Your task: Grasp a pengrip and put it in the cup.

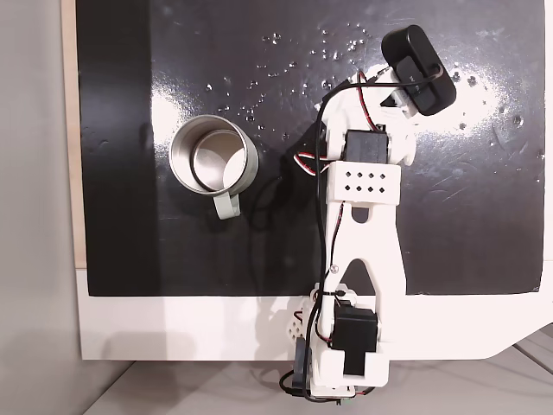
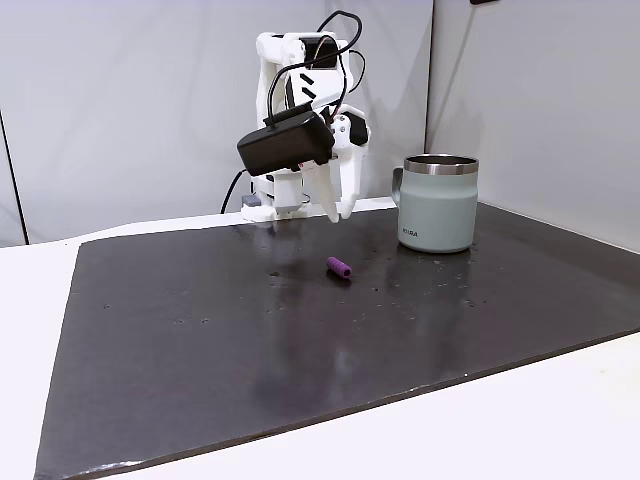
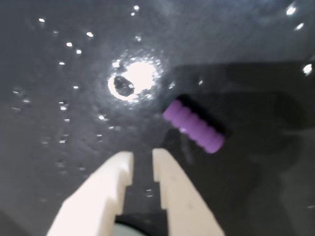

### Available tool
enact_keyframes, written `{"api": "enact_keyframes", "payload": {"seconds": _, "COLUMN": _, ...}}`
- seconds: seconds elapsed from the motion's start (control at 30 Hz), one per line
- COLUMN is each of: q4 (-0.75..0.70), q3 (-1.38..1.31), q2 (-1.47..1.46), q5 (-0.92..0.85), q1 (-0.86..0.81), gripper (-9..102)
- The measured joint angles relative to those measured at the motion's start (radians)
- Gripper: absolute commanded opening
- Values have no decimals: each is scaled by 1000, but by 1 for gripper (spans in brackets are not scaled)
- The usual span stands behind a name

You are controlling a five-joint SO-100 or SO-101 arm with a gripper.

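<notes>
In the wrist view the pengrip (image 3: 193, 126) lies diagonally, upper right of the nearly closed, empty gripper (image 3: 141, 160).

Purple ribbed pengrip (image 3: 193, 126), silvery cup (image 1: 213, 155), black mat (image 2: 300, 330)

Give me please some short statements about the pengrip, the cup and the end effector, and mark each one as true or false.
1. The pengrip lies on the dark mat. True.
2. The end effector is holding the pengrip. False: it hangs above the mat with nothing between its fingers; in the wrist view the pengrip lies apart from the fingertips.
3. The cup stands upright. True.
4. The pengrip is already inside the cup. False: in a fixed view the cup's inside looks empty, and the pengrip lies on the mat.
5. The fingers are spread wide open. False: in the wrist view a narrow gap separates them.
</notes>
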State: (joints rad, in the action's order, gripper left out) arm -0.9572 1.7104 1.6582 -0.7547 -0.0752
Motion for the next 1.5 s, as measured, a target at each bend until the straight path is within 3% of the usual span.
{"api": "enact_keyframes", "payload": {"seconds": 0.2, "q4": -212, "q3": -244, "q2": -198, "q5": -206, "q1": -23, "gripper": 4}}
{"api": "enact_keyframes", "payload": {"seconds": 0.43, "q4": -540, "q3": -673, "q2": -497, "q5": -339, "q1": -29, "gripper": 22}}
{"api": "enact_keyframes", "payload": {"seconds": 0.67, "q4": -785, "q3": -992, "q2": -747, "q5": -397, "q1": -29, "gripper": 24}}
{"api": "enact_keyframes", "payload": {"seconds": 1.07, "q4": -816, "q3": -1126, "q2": -937, "q5": -422, "q1": -29, "gripper": 17}}
{"api": "enact_keyframes", "payload": {"seconds": 1.33, "q4": -825, "q3": -1233, "q2": -1017, "q5": -423, "q1": -28, "gripper": 1}}
{"api": "enact_keyframes", "payload": {"seconds": 1.5, "q4": -825, "q3": -1239, "q2": -1031, "q5": -420, "q1": -28, "gripper": 0}}
